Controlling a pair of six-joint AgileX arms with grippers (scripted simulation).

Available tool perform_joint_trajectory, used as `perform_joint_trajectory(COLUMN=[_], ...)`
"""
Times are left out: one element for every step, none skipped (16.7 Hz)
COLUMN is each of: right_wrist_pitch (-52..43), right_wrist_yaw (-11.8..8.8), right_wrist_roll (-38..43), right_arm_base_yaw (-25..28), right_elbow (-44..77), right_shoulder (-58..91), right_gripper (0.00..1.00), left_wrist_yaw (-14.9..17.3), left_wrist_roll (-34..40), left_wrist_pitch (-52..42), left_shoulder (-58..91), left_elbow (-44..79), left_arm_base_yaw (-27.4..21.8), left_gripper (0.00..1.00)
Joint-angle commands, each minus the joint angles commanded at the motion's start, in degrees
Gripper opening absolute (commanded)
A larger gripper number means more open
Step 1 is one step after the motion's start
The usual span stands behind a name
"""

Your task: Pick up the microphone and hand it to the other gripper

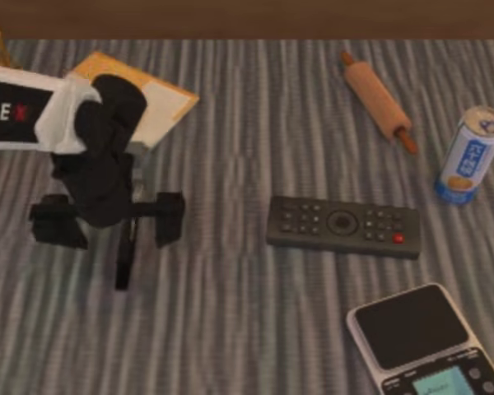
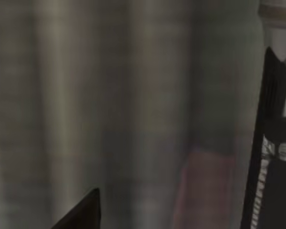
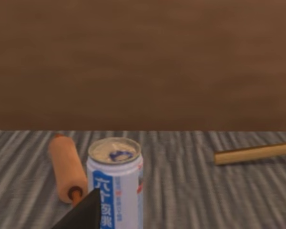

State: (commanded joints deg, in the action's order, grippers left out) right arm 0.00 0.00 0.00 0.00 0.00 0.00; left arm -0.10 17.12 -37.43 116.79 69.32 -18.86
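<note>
The microphone (image 1: 123,262) lies on the striped cloth at the table's left, a slim black stick pointing toward the front edge. Its upper part is hidden under my left arm. My left gripper (image 1: 114,222) hangs low right over it, open, with one finger on each side of the stick and apart from it. In the left wrist view the microphone (image 2: 271,143) runs along the picture's edge, and one black fingertip (image 2: 83,214) shows close to the cloth. The other gripper, my right one (image 3: 126,214), is outside the top view. It is open, and one fingertip (image 3: 83,212) shows.
A black button remote (image 1: 343,225) lies mid-table. A wooden rolling pin (image 1: 377,100) and a blue-white can (image 1: 470,156) sit at the back right, and a scale (image 1: 428,341) at the front right. An orange-edged pad (image 1: 160,103) lies behind the left arm.
</note>
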Motion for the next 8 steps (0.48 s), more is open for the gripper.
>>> perform_joint_trajectory(right_wrist_pitch=[0.0, 0.0, 0.0, 0.0, 0.0, 0.0, 0.0, 0.0], right_wrist_yaw=[0.0, 0.0, 0.0, 0.0, 0.0, 0.0, 0.0, 0.0], right_wrist_roll=[0.0, 0.0, 0.0, 0.0, 0.0, 0.0, 0.0, 0.0], right_arm_base_yaw=[0.0, 0.0, 0.0, 0.0, 0.0, 0.0, 0.0, 0.0], right_elbow=[0.0, 0.0, 0.0, 0.0, 0.0, 0.0, 0.0, 0.0], right_shoulder=[0.0, 0.0, 0.0, 0.0, 0.0, 0.0, 0.0, 0.0], right_gripper=[1.00, 1.00, 1.00, 1.00, 1.00, 1.00, 1.00, 1.00], left_wrist_yaw=[0.0, 0.0, 0.0, 0.0, 0.0, 0.0, 0.0, 0.0], left_wrist_roll=[0.0, 0.0, 0.0, 0.0, 0.0, 0.0, 0.0, 0.0], left_wrist_pitch=[2.1, 3.7, 4.6, 4.9, 4.9, 4.9, 4.9, 4.9], left_shoulder=[1.4, 2.5, 3.2, 3.5, 3.5, 3.5, 3.5, 3.5], left_elbow=[-0.9, -1.5, -1.9, -2.1, -2.1, -2.1, -2.1, -2.1], left_arm_base_yaw=[0.0, 0.0, 0.0, 0.0, 0.0, 0.0, 0.0, 0.0], left_gripper=[1.00, 1.00, 1.00, 1.00, 1.00, 1.00, 1.00, 0.92])
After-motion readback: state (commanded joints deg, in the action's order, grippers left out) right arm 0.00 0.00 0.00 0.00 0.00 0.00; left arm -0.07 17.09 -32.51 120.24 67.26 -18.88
